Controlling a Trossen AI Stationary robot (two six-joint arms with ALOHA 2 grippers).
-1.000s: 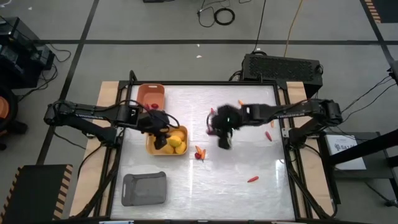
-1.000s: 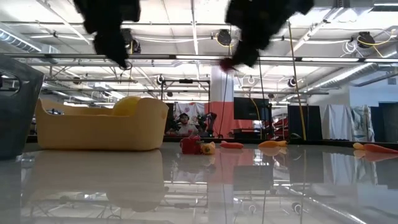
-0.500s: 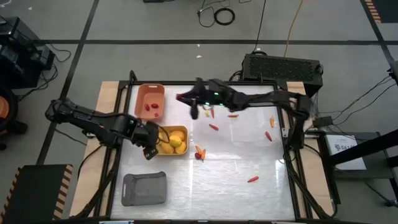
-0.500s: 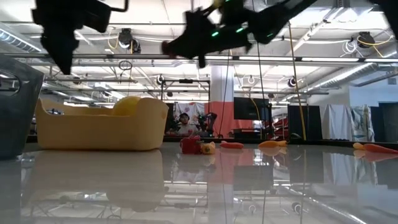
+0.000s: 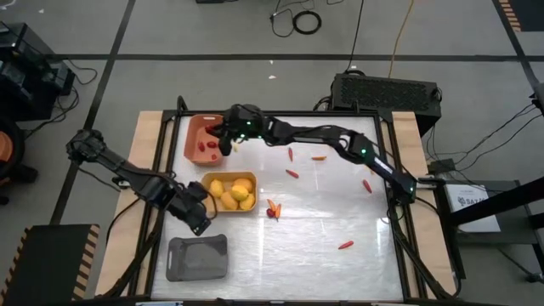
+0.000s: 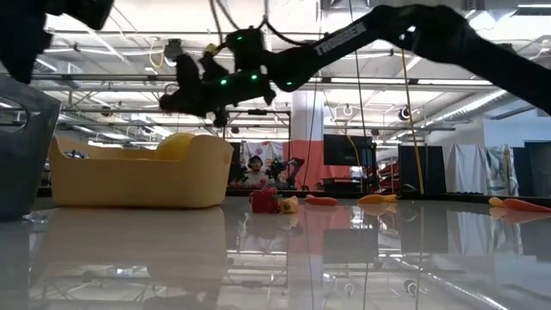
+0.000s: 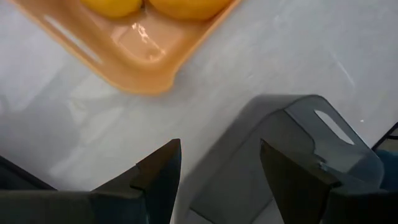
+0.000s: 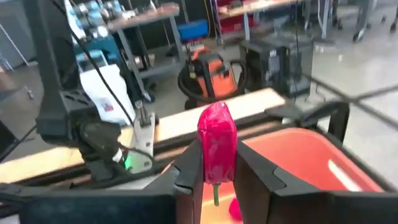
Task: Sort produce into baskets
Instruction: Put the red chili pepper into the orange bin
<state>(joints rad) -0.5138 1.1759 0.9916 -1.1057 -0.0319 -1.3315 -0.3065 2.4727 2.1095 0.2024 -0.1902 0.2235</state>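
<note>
right gripper (image 8: pixel 219 180) | clenched on red piece (image 8: pixel 217 146), held over orange tray (image 5: pixel 204 138) for dropping | left gripper (image 7: pixel 217 165) released, parked between yellow tray (image 7: pixel 134 53) and grey tray (image 7: pixel 311 149)

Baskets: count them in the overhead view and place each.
3. The salmon basket is at the table's far left, the yellow basket just nearer, and the grey basket at the near-left corner.

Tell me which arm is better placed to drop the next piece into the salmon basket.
Right. The right gripper hangs at the salmon basket, pinching a red piece. The left gripper is open and empty between the yellow basket and grey basket.
</note>
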